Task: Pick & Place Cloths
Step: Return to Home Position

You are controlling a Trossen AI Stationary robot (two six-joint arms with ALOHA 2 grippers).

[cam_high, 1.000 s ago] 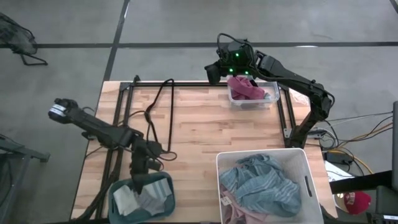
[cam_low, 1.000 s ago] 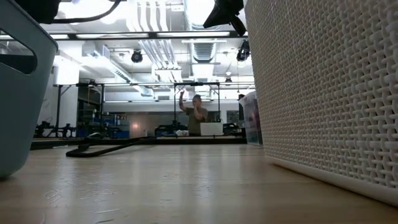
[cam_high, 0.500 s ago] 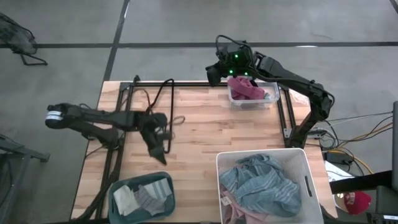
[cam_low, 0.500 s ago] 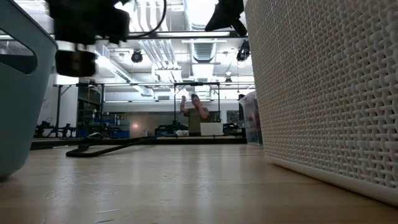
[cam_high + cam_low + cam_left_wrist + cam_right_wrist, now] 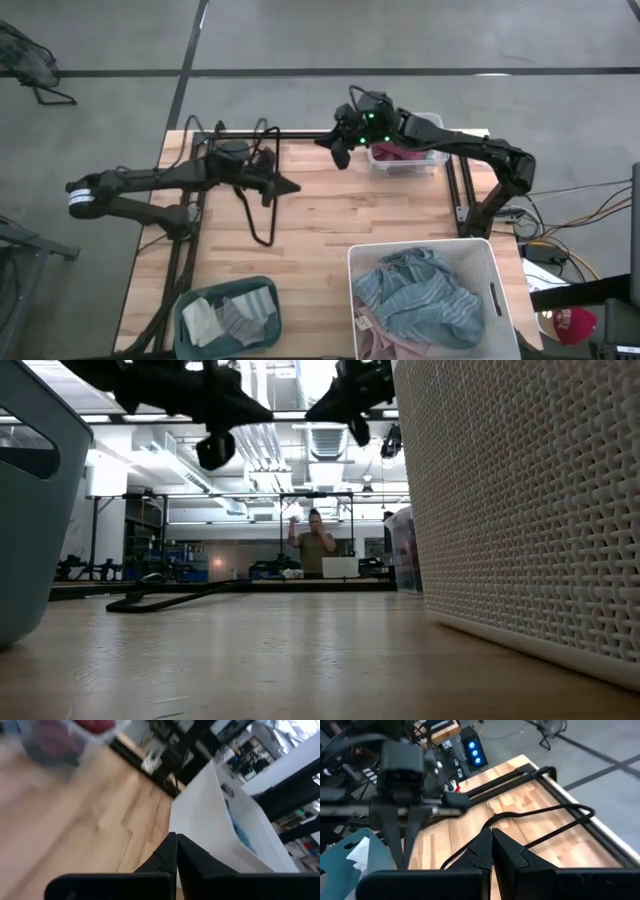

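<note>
Sitting at the lower left of the high view, the blue bin (image 5: pixel 277 312) holds a white cloth (image 5: pixel 200 322) and a grey cloth (image 5: pixel 240 318) lying side by side. At the lower right, the white bin (image 5: pixel 500 270) is filled with a blue-striped cloth (image 5: pixel 425 295), and a pink cloth (image 5: pixel 368 340) shows beneath it at the bin's lower left corner. Higher in the frame, over the middle of the bench (image 5: pixel 330 225), the left end effector (image 5: pixel 290 187) points toward the right of the picture. Its fingers are pressed together with nothing between them, as the left wrist view also shows. A black cable (image 5: pixel 262 215) loops across the boards beside it. Near the upper edge of the bench, right of centre, the right end effector (image 5: pixel 338 155) is likewise closed up and empty. It is just left of a small clear bin (image 5: pixel 432 162) that contains a maroon cloth (image 5: pixel 398 152). Beyond the bench, in the centre of the low view, a person (image 5: pixel 318 548) stands with one arm raised.
</note>
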